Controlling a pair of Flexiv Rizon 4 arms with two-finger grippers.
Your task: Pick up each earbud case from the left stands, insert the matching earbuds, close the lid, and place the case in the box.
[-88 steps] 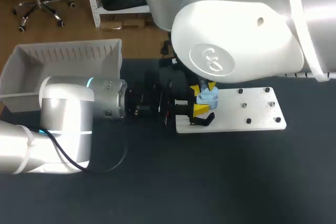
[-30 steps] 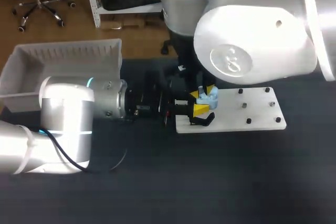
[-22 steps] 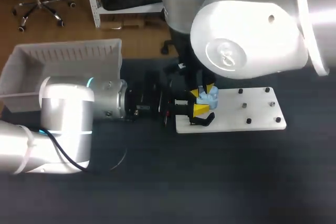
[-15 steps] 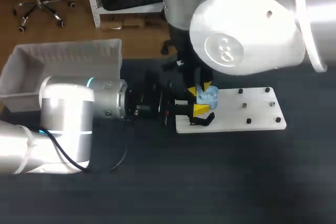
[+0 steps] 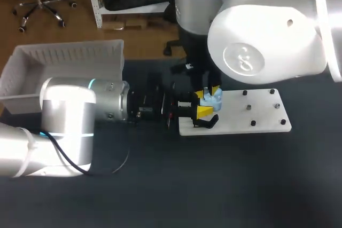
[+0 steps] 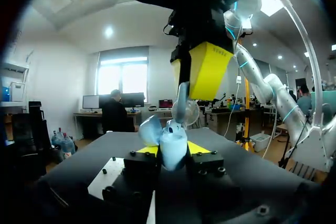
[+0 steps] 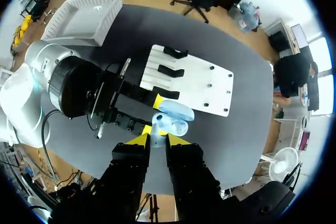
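My left gripper [image 5: 203,104] [image 6: 173,153] is shut on a pale blue earbud case [image 5: 214,99] [image 6: 169,142] whose lid stands open, held just over the near-left end of the white plate [image 5: 256,116]. Right above the case hangs my right gripper [image 5: 211,90] [image 7: 156,140], fingers pointing down, shut on a small pale earbud [image 6: 182,111] [image 7: 156,134]. The earbud's tip is at the open case [image 7: 176,115]; I cannot tell whether it touches. The white box [image 5: 64,60] sits at the far left.
Black stands [image 7: 173,52] line the left side of the white plate [image 7: 210,85], and small black pegs [image 5: 250,107] dot its right half. My left arm's wide body [image 5: 69,126] lies between the box and the plate. Dark table surrounds them.
The right arm's upper body has swung to the right, while its gripper has stayed over the case. The left arm and the case have kept still.
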